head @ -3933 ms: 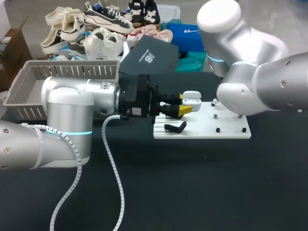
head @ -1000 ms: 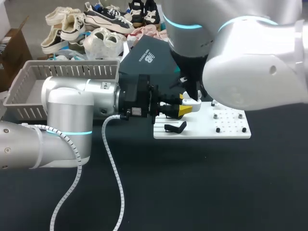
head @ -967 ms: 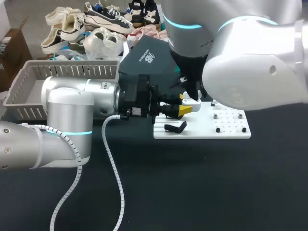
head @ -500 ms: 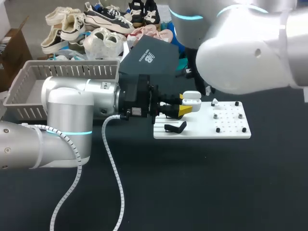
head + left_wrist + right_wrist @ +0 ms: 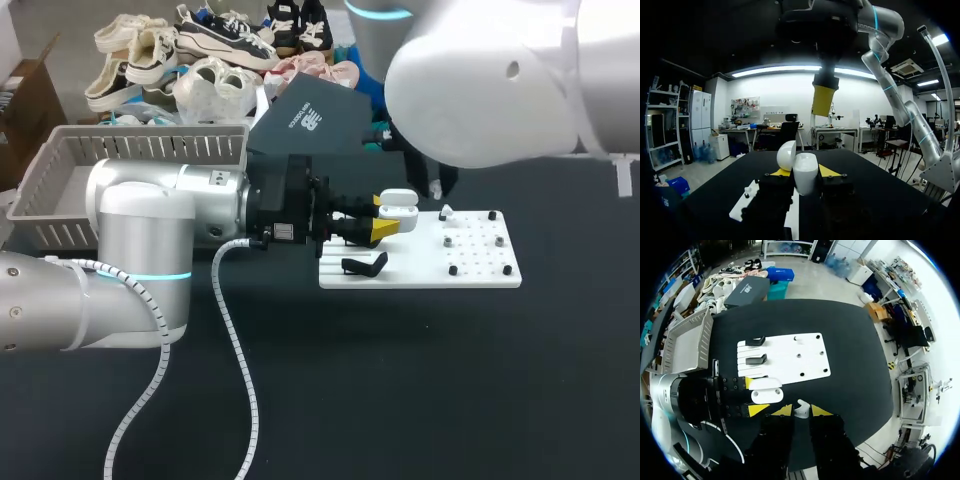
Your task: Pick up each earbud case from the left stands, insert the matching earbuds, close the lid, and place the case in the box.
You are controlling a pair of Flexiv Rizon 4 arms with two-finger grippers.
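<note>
Left arm [image 5: 140, 225] comes in low over the tabletop [image 5: 400, 380] and ends at the left edge of the white board [image 5: 420, 270].
Left gripper [image 5: 388, 222]: yellow tips clamped on the white earbud case [image 5: 400, 212], one finger on each side. The case is held off the board, at its far-left corner.
Lid [image 5: 786, 155] stands open, hinged up behind the case body. Case contents cannot be made out.

Right arm [image 5: 480, 80] hangs high over the far side of the board; in the head view its bulk partly hides its own gripper.
Right gripper [image 5: 801, 410], from its wrist camera: points straight down, yellow tips closed on a small white earbud [image 5: 801, 408]. It sits above the open case and to its right.
From the left wrist camera, one yellow tip of the right gripper shows above the case, well clear of it.

On the board:
- two black stands [image 5: 756, 359] on the left part, both bare;
- small dark pegs [image 5: 452, 270] on the right part;
- one small white piece [image 5: 446, 212] near the far edge, too small to identify.

Grey basket [image 5: 60, 170] sits on the tabletop well to the left of the board, behind the left arm. Its visible floor is bare.
</note>
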